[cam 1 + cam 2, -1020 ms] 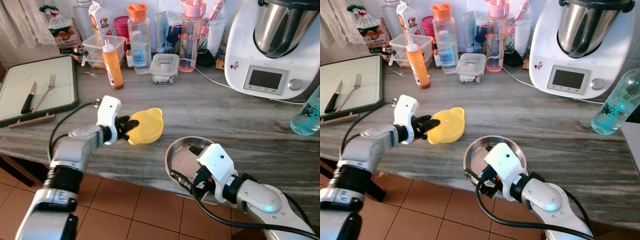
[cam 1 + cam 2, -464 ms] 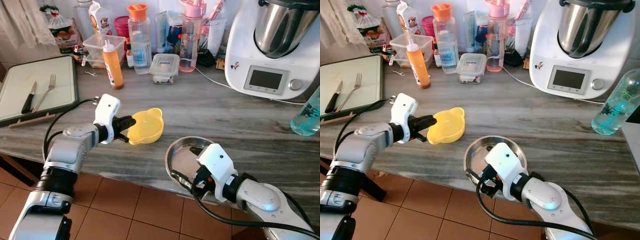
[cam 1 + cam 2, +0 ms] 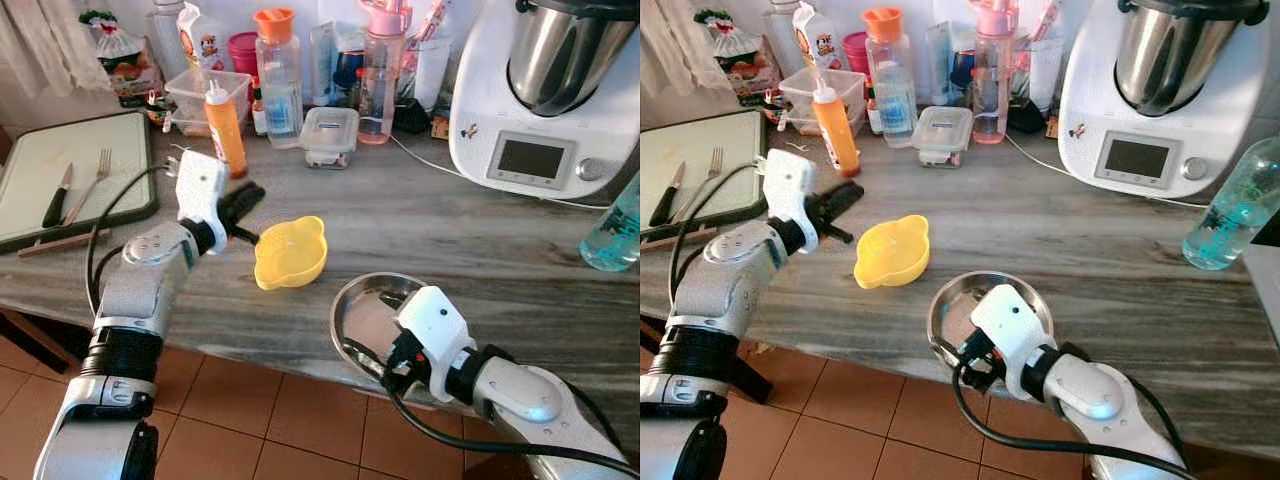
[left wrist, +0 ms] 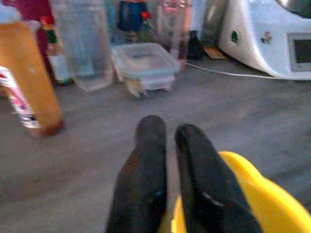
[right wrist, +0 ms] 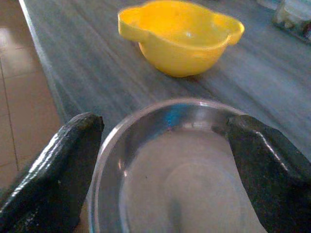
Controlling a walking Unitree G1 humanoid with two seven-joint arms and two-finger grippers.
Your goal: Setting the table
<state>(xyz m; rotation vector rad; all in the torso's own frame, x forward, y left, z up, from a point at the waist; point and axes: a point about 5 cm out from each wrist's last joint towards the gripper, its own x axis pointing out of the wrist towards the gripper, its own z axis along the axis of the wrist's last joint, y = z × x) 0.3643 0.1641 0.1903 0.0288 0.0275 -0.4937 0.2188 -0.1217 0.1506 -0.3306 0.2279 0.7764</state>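
Your small yellow plastic bowl with two ear handles sits free on the grey streaked stone counter.
Your left gripper hangs just beside and above it, black fingers slightly apart, holding nothing. Your right gripper spreads wide around the round steel dish at the counter's edge; its own white wrist housing hides the near rim from your head cameras, so contact is hard to judge.

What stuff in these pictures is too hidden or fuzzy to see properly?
- Metal bowl: near rim hidden by the right pincer's white wrist, eye views.
- Blue bottle: cut off by the left eye view's edge.
- Orange bottle: label blurred, left wrist view.
- Mixer: top cut off, eye views.
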